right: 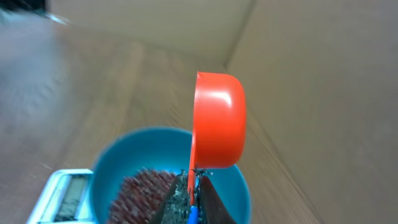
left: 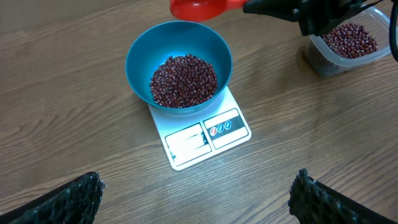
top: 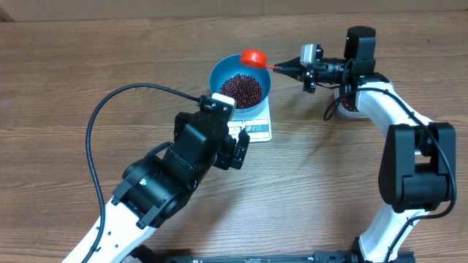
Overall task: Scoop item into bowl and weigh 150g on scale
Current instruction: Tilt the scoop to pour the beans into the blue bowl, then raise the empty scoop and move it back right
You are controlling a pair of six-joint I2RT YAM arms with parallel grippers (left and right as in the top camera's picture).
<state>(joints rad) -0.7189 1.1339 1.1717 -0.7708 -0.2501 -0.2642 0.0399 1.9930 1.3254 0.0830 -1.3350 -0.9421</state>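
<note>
This is a robotics lab bench, not a kitchen. Two white-and-black robot arms, the left arm (top: 153, 183) and the right arm (top: 409, 168), reach in from the near edge of a wood-grain table (top: 73, 66). A black cable (top: 91, 131) loops loose across the table's left side. A plain beige panel (right: 323, 93) stands along the far edge. The kitchen things look like test props: a scale (left: 205, 134), a blue bowl (left: 140, 56) of beans (left: 183, 81), a red scoop (right: 214, 118) and a clear tub (left: 318, 61).

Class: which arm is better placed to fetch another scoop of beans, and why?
Right. The right gripper holds the red scoop by the bowl, near the bean tub; left gripper is open, empty.
</note>
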